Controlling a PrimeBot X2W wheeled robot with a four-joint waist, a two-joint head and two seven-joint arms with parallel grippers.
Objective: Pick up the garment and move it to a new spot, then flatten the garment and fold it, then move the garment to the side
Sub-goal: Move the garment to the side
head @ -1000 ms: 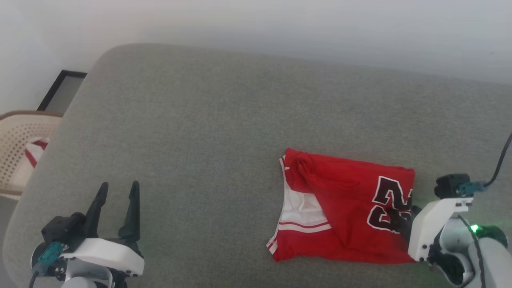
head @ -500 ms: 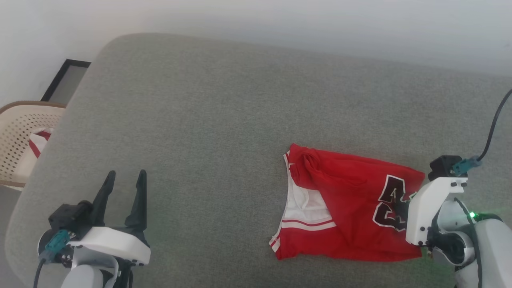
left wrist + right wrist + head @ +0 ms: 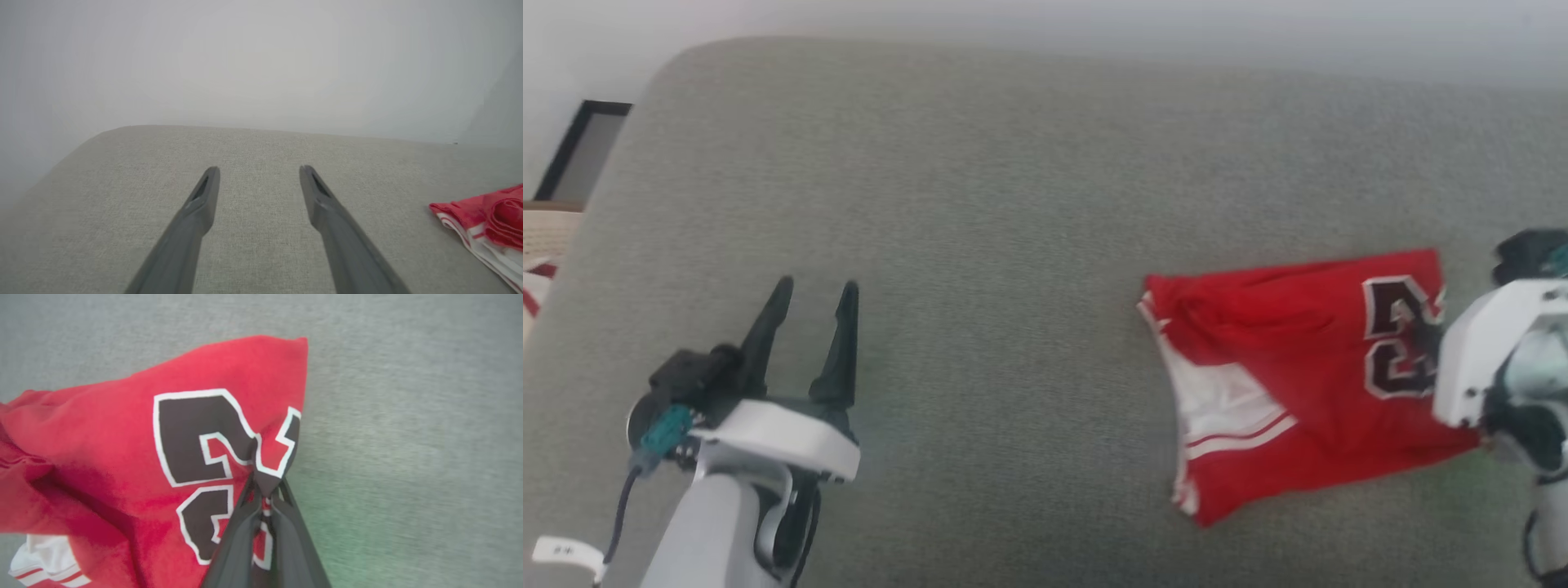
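Your right gripper (image 3: 267, 485) is pinched tight on the garment (image 3: 1298, 343) at its dark 23, toward the right of the grey fabric cushion (image 3: 1013, 204). Your left gripper (image 3: 813, 294) hovers spread and empty, well apart. A pale wall (image 3: 1094, 16) is behind, and a black frame (image 3: 580, 143) is at far left.

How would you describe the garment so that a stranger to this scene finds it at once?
On the wide grey cushion, look toward its right side, where the right gripper pinches the garment. It is red, with a white panel and a dark, white-outlined number.
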